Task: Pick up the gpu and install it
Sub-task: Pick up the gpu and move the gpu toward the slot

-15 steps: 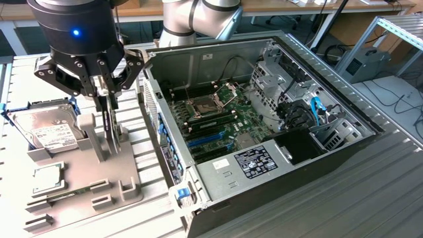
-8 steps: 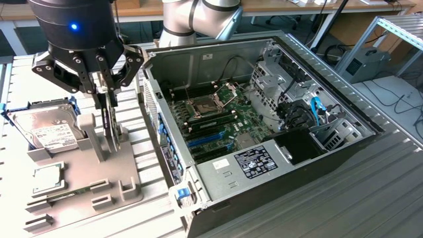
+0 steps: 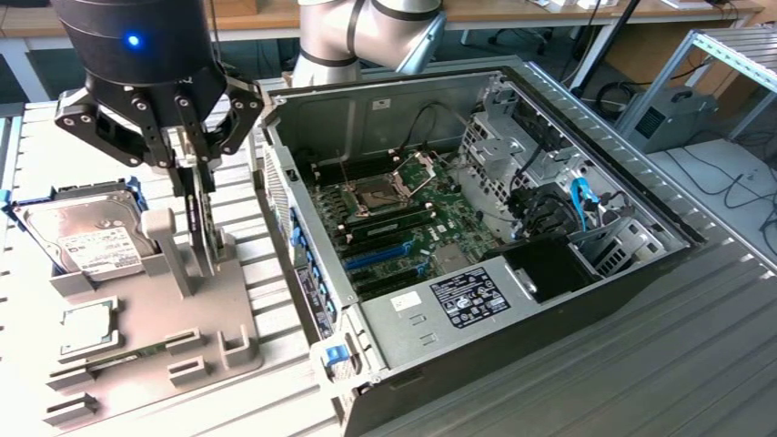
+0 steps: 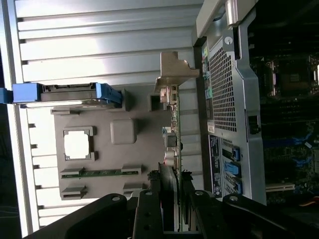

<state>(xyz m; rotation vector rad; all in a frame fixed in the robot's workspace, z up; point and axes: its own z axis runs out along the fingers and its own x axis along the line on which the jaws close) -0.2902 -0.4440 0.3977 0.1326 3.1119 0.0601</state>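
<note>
- gripper point(image 3: 195, 185) point(image 4: 171, 193): black, two-fingered, pointing down over the grey fixture tray point(image 3: 225, 323) point(image 4: 142, 154); its fingers are clenched on the top edge of the gpu, one on each face.
- gpu point(image 3: 207, 232) point(image 4: 174, 124): thin dark card, upright and seen edge-on, at the tray's edge nearest the computer case. Its lower end sits down among the tray's posts; whether it has left its slot cannot be told. Its silver bracket point(image 4: 172, 74) is at the end away from the gripper in the wrist view.
- upright post point(image 3: 162, 244): grey, part of the tray, just beside the card on the exterior view's left.
- hard drive point(image 3: 85, 238) point(image 4: 70, 94): silver, white label, blue-ended carrier, at the tray's far end.
- processor chip point(image 3: 87, 328) point(image 4: 76, 145): flat in a square recess.
- memory stick point(image 3: 127, 357) point(image 4: 99, 173): lying in a narrow slot near the tray's front.
- computer case point(image 3: 638, 273) point(image 4: 224, 99): open on its side, just beside the tray; its perforated rear wall stands between the card and the interior.
- motherboard point(image 3: 401, 214): green, with blue expansion slots point(image 3: 377, 259).
- power supply point(image 3: 468, 296): silver box with a black label, near the slots.
- blue cable point(image 3: 583, 202): among the drive bays.
</note>
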